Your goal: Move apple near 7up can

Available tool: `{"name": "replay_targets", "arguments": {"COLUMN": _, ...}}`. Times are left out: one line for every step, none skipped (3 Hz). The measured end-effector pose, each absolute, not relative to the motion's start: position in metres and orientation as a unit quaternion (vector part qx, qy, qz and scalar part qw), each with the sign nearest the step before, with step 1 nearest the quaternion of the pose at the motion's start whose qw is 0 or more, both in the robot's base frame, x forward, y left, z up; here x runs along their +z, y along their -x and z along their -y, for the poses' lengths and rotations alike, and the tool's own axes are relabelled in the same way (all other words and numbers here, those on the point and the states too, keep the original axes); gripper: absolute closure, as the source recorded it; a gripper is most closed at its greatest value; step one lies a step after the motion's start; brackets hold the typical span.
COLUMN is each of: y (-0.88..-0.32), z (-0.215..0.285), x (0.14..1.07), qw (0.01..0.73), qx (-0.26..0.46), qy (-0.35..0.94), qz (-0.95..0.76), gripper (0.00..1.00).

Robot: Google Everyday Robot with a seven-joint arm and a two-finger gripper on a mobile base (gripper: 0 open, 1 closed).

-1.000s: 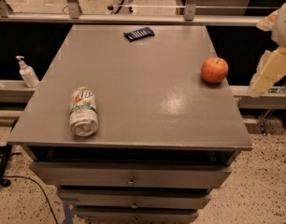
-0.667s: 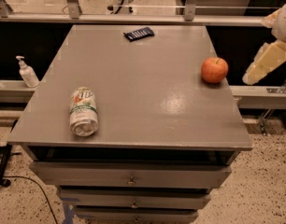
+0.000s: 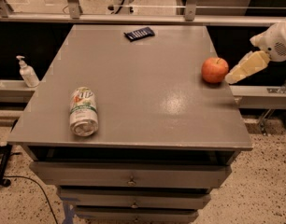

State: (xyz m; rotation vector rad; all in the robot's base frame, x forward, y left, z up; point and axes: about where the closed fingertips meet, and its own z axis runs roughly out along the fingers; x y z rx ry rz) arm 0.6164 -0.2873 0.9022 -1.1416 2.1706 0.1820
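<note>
Tool [image 3: 233, 76] beside apple [image 3: 215, 70], maybe touching; 7up can [image 3: 83, 112] lying well apart.

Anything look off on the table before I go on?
Only the 7up can: it lies on its side at the front left of the table, with no spill visible. The apple sits stem-up near the right edge, with the pincer just right of it.

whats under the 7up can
The 7up can lies on its side on the grey table; the patch directly beneath it is hidden. The gripper is at the table's right edge, beside the apple.
</note>
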Motion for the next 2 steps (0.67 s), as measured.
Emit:
{"name": "replay_targets", "arguments": {"y": -0.628, "z": 0.271, "x": 0.877, "qw": 0.352, "qx": 0.127, "qy": 0.412, "qz": -0.831, "gripper": 0.00}}
{"name": "replay_targets", "arguments": {"y": -0.635, "z": 0.250, "x": 0.857, "qw": 0.363, "qx": 0.170, "qy": 0.401, "qz": -0.824, "gripper": 0.15}}
